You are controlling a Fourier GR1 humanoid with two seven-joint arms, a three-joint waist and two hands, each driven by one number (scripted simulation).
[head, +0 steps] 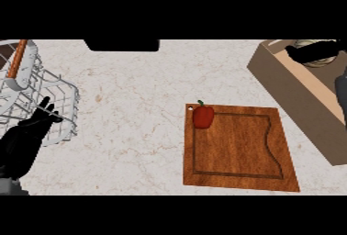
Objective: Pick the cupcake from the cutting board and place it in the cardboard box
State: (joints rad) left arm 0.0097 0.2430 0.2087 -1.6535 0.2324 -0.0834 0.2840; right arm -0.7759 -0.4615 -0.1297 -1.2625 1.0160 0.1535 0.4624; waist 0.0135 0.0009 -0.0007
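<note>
Head view is showing you the cardboard box (308, 96) at the right edge of the counter (136, 137), lying at a slant. The right hand (313, 50) is hovering over the open top of the box, near the upper right corner of the view. Its black fingers are curling around something pale and round, which is looking like the cupcake (324, 58), but most of it is hiding under the fingers, so you cannot be fully sure. This object is sitting above the box opening, and you cannot tell if it is touching the inside of the box. A part of the grey right forearm is showing at the right edge, just below the hand.

Going to the left from the box, you are seeing the wooden cutting board (237, 147), lying flat on the counter, near the box but apart from it. A red bell pepper (203, 115) with a green stem is lying on the upper left corner of the board.

Farther left, well apart from the board, a white wire basket (37, 98) is standing at the left edge of the counter, with a handle of orange colour at its top. The left hand (27, 137) is resting in front of the basket at the lower left, fingers straight and pointing up, holding nothing.

A dark object (122, 44) is sitting at the top edge of the counter.
</note>
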